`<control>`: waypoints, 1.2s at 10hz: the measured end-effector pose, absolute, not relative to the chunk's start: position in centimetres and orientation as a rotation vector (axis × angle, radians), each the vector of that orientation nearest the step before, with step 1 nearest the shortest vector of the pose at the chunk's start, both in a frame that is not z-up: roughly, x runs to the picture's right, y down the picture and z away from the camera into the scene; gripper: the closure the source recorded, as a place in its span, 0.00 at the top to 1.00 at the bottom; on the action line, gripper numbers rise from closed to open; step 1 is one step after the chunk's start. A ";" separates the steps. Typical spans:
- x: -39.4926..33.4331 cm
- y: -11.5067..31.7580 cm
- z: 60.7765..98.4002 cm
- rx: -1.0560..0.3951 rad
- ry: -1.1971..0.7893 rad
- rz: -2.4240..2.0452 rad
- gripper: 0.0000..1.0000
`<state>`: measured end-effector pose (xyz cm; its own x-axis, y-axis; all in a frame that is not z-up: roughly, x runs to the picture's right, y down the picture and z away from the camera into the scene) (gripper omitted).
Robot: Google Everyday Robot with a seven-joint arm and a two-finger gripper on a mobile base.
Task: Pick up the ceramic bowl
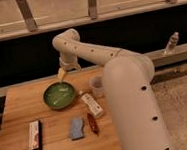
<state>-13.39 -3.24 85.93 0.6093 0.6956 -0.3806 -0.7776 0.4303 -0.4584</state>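
The wooden table (20, 110) holds a green bowl (59, 95), cup (96, 85), white bottle (93, 105), blue sponge (76, 128), brown bar (92, 124) and packet (34, 136); the gripper (62, 75) hovers over the bowl's far rim.
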 end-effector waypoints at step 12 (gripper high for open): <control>-15.4 5.4 93.7 -0.858 0.216 0.878 0.80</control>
<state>-15.38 5.40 93.65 0.6418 0.5863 -0.4943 -0.7487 0.3396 -0.5693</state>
